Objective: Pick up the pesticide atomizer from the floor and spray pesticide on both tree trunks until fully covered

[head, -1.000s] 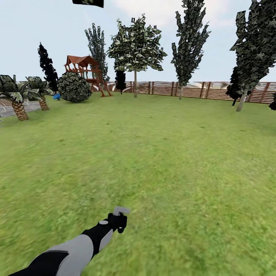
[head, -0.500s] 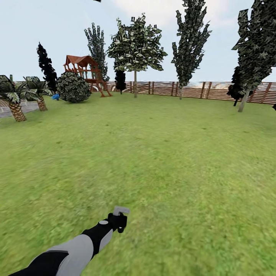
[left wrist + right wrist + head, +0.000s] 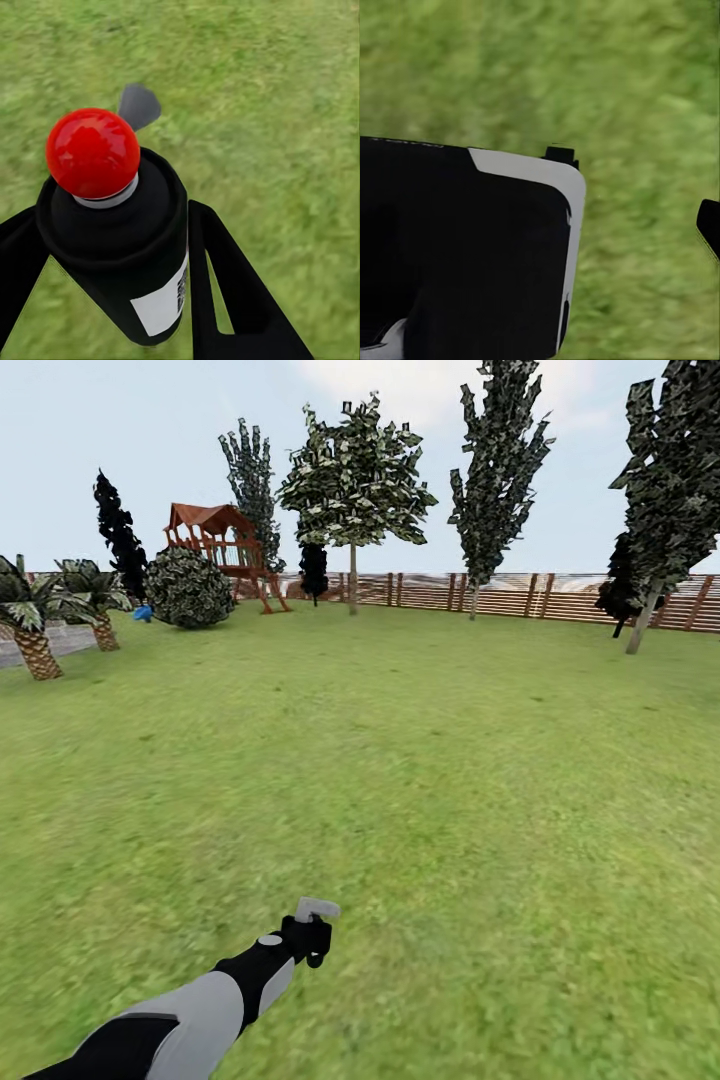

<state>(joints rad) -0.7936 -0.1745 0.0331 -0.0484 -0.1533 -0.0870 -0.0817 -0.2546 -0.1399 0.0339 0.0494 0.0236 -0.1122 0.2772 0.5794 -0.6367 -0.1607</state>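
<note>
A: What lies around?
B: Open lawn (image 3: pixel 420 760), a slatted fence (image 3: pixel 520 595) at its far edge, a broad-crowned tree (image 3: pixel 353 480) before it, a playset (image 3: pixel 215 540) beside a round bush (image 3: pixel 187 588), palms (image 3: pixel 30 620) at the left.

A: And the atomizer?
B: The left gripper (image 3: pixel 112 247) pinches the pesticide atomizer (image 3: pixel 120 247) between both fingers, red tip up, over grass. The right gripper's fingers: cannot tell.

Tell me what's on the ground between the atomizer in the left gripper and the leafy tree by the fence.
Just lawn in the head view, from the atomizer in the left gripper to the tree.
</note>
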